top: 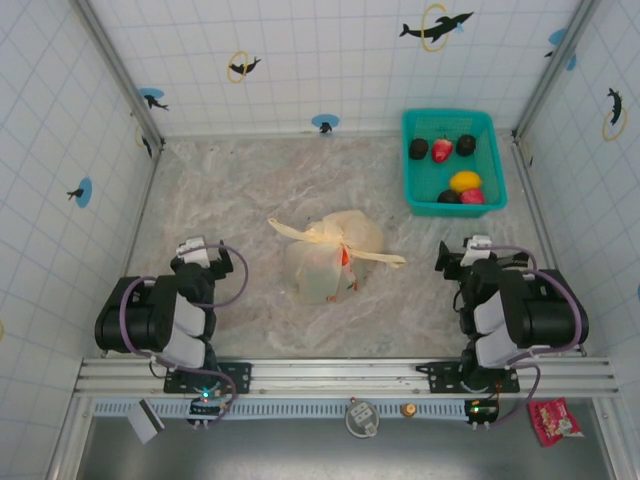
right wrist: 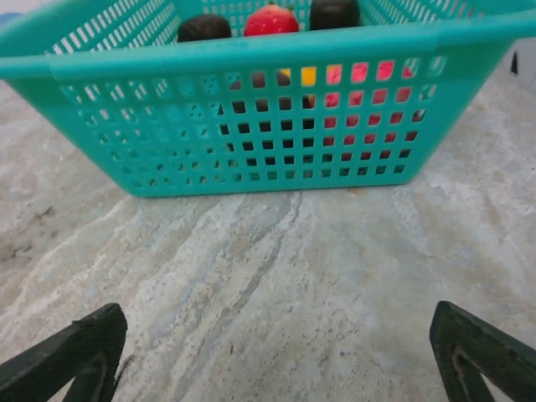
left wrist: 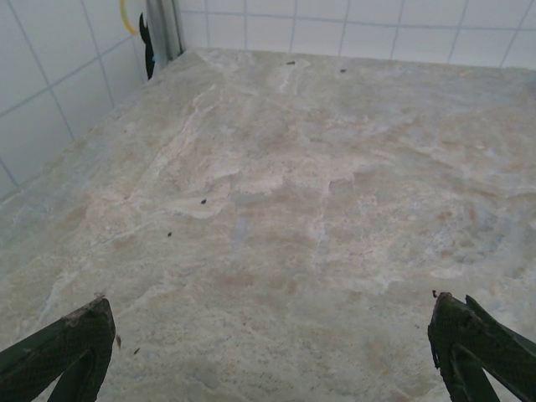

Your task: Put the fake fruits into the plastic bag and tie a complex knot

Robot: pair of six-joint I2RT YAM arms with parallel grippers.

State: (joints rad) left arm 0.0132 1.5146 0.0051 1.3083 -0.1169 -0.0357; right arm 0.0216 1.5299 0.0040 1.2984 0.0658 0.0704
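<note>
The cream-yellow plastic bag [top: 328, 255] lies mid-table with its handles knotted and their tails [top: 385, 258] trailing left and right; an orange shape shows through its side. Several fake fruits remain in the teal basket [top: 412, 190]: dark brown ones [top: 419, 149], a red one [top: 442, 150], a yellow one [top: 466, 181] and a pink one [top: 472, 196]. My left gripper [top: 203, 248] rests open near the left front, apart from the bag, its fingers [left wrist: 71, 347] wide over bare table. My right gripper [top: 470, 250] is open at the right front, facing the basket [right wrist: 251, 117], with fingers [right wrist: 481, 352] spread and nothing between them.
Tiled walls enclose the marble-patterned table [top: 230, 190] on three sides. The metal rail [top: 340, 375] with both arm bases runs along the near edge. The basket stands in the far right corner, close to the right wall.
</note>
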